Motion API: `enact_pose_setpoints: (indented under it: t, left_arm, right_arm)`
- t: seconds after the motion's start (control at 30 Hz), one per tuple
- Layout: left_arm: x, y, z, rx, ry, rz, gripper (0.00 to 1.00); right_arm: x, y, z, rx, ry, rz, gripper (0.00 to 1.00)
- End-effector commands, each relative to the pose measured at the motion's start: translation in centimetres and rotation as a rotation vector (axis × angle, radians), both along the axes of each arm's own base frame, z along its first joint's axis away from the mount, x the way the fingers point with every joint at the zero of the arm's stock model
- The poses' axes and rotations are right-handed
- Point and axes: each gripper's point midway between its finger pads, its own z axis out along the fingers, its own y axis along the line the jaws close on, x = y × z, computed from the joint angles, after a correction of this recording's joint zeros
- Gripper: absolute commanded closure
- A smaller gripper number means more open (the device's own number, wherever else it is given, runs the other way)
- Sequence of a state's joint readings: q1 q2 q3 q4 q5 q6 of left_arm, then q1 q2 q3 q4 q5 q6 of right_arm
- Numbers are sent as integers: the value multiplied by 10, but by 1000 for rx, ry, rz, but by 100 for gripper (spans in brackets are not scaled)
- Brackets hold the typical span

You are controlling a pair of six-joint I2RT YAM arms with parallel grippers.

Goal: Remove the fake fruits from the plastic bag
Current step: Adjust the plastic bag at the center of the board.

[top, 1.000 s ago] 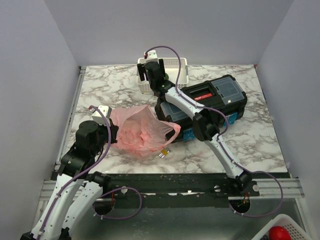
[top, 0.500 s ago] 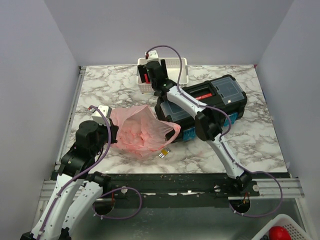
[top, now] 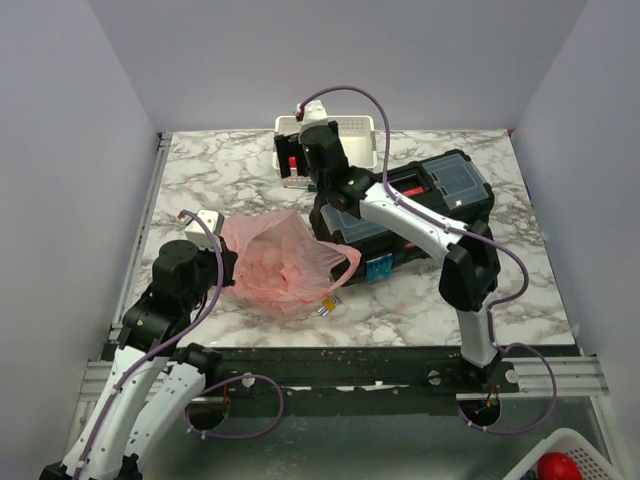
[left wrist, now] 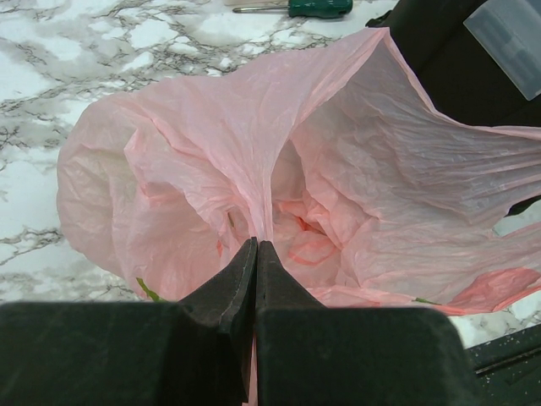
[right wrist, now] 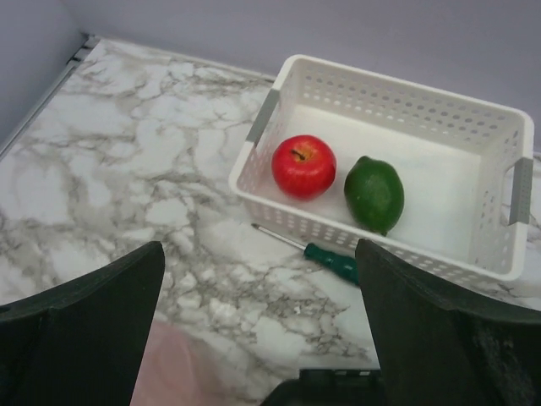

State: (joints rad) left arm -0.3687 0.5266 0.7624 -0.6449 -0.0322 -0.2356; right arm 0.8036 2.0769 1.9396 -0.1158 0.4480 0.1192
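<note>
Nearest the arm bases, a fold of the plastic bag [left wrist: 355,169] is pinched in the closed left gripper [left wrist: 255,254], its mouth held agape; no fruit can be made out inside, though one may be hidden in the creases. Farther back, the right gripper [right wrist: 258,313] is spread wide and empty by the white basket [right wrist: 406,106], where the red apple [right wrist: 303,166] and darker green fruit [right wrist: 374,193] are already laid.

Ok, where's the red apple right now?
Right wrist view: the red apple sits inside the white basket, left of the dark green fruit.
</note>
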Motion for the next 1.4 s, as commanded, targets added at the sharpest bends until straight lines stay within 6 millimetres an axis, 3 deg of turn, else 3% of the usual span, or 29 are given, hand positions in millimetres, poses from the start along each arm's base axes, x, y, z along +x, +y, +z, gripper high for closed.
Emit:
enact_pose_setpoints:
  t: [0.0,0.2,0.4,0.53,0.63,0.73,0.9,1.1,1.27,1.37]
  left_arm:
    - [1,-3,0,0,3,-18,100]
    - [2,-2,-2,4,13,-13,100]
    - [3,-1,-4,9,23,-2,100]
    - [3,0,-4,8,25,2,100]
    - [1,-2,1,-3,22,-8,100]
    - [-3,-9,13,-37,36,-35,100]
    - [-11,-35,57,-149,8,-158,100]
    - [-6,-59,99,-237,-25,-258,100]
    - [-2,-75,114,-272,2,-326,100]
    - [-5,-66,98,-235,23,-287,100]
  right_arm:
    - [-62,19,1,15,21,115,4]
    - [-140,31,2,32,33,240,7]
    - [-207,37,-13,25,15,402,29]
    - [-240,40,-39,45,49,489,42]
    - [-247,43,-62,59,116,491,45]
    - [-238,41,-86,65,160,404,44]
    - [-220,41,-128,9,234,267,44]
    - [-220,51,-164,27,323,256,44]
    - [-223,60,-173,45,350,282,44]
    - [-227,59,-170,60,348,298,43]
